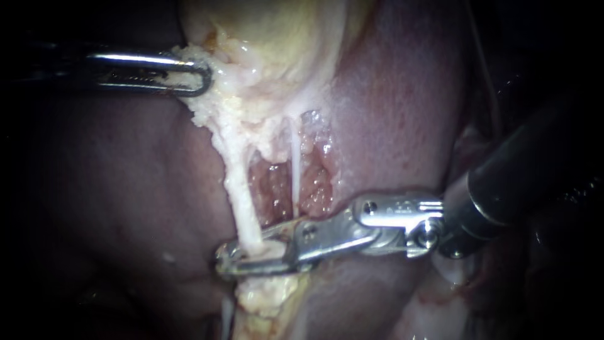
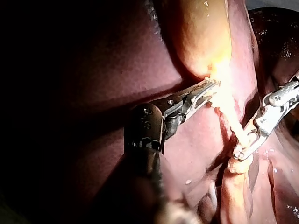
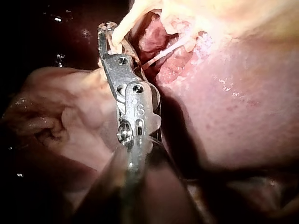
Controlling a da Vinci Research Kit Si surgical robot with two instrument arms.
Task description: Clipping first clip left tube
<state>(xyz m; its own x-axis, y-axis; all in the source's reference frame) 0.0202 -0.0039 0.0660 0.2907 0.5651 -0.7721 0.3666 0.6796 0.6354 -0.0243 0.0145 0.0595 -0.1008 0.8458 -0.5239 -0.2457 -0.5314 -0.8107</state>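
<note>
The left tube (image 1: 242, 201) (image 2: 233, 123) (image 3: 119, 28) is a pale, fatty cord. It runs down from the gallbladder's ragged lower edge and across the liver (image 1: 402, 113), which fills the field on both sides of the tube as a broad, dark red surface.

At the tube's upper end sits the gallbladder (image 1: 283, 38) (image 2: 201, 37), yellowish and brightly lit.

The right instrument (image 1: 225, 259) (image 2: 239, 151) (image 3: 106, 32) reaches in across the liver to the tube's lower stretch. Its long metal jaws are closed around the tube, one on each side. They hold it crosswise, and pale tissue fills the narrow slot between them. The right wrist view shows the tube rising from between the jaw tips. Below the jaws the tube carries on as a thicker yellowish stump.

The left instrument (image 1: 202, 75) (image 2: 212, 86) is up by the tube's top end, well apart from the right one. Its slim jaws are pinched onto the whitish fringe of the gallbladder, just beside where the tube begins.

Between the left tube and the liver on its far side lies a raw, reddish patch (image 1: 277, 186). A thinner tube (image 1: 294, 164) (image 3: 163, 53) crosses that patch. It is white and thread-like, and it runs roughly alongside the left tube without touching it.
</note>
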